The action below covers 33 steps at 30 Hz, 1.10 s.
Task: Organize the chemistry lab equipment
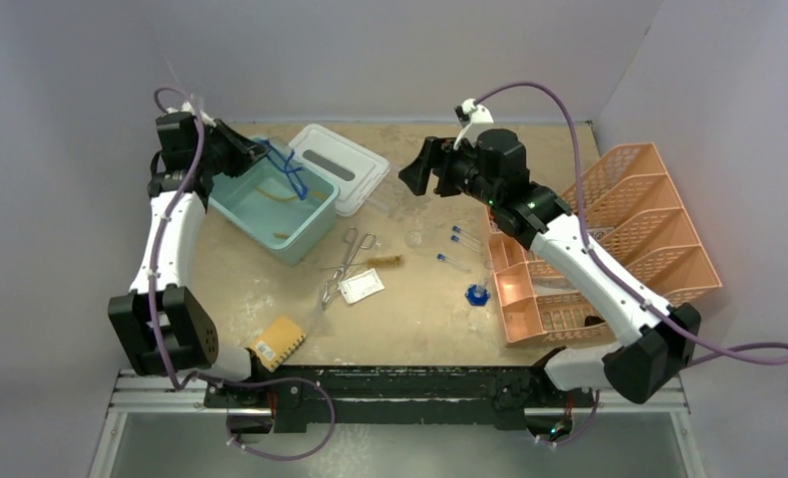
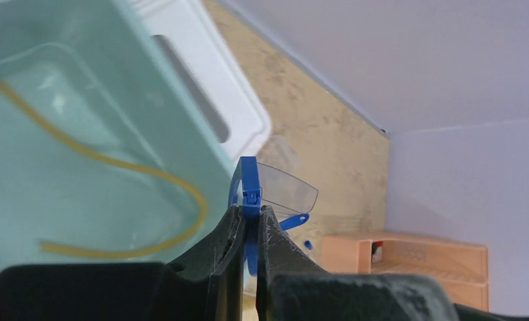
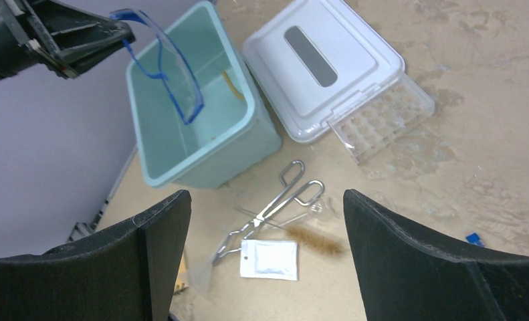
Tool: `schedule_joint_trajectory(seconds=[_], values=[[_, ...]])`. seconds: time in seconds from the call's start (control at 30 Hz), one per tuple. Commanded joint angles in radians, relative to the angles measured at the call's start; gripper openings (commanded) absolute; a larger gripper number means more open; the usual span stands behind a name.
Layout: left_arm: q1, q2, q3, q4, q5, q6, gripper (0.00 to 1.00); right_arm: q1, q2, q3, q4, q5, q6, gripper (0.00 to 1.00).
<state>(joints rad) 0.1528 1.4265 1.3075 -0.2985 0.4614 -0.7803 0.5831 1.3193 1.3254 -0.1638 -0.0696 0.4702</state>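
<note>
We see a scuffed tan table [image 1: 419, 319] between pale grey walls [image 1: 419, 50]. Only the right wrist view plainly shows the clear rack [image 3: 382, 120] against the white lid [image 3: 355, 60]. Our left gripper [image 2: 249, 224] is clamped on the glasses [image 3: 172, 75] above the teal bin [image 3: 215, 150], tubing [image 2: 114, 161] inside; the right gripper [image 3: 265, 195] gapes wide, empty.

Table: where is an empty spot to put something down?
Bare tabletop lies along the near edge, between the yellow waffle sponge and the peach plastic organiser. Crowded: the middle, where metal tongs, bristle brush and white packet bunch beside the teal plastic bin.
</note>
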Motion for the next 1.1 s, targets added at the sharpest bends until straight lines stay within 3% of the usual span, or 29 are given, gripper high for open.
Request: schedule_joint_trajectory(seconds=[0.0, 0.3, 0.53, 0.93, 1.07], values=[[0.104, 0.049, -0.008, -0.059, 0.021, 0.111, 0.0, -0.007, 0.015, 0.057, 0.017, 0.013, -0.064, 0.85], [0.117, 0.234, -0.009, -0.024, -0.056, 0.22, 0.0, -0.03, 0.082, 0.09, 0.027, 0.004, -0.094, 0.84], [0.116, 0.336, 0.021, -0.011, -0.13, 0.207, 0.0, -0.045, 0.14, 0.11, 0.025, 0.016, -0.123, 0.84], [0.114, 0.418, 0.009, 0.156, -0.023, 0.205, 0.0, -0.062, 0.273, 0.227, 0.006, 0.06, -0.23, 0.83], [0.114, 0.452, 0.035, 0.15, -0.093, 0.217, 0.12, -0.076, 0.308, 0.266, 0.001, 0.066, -0.255, 0.83]])
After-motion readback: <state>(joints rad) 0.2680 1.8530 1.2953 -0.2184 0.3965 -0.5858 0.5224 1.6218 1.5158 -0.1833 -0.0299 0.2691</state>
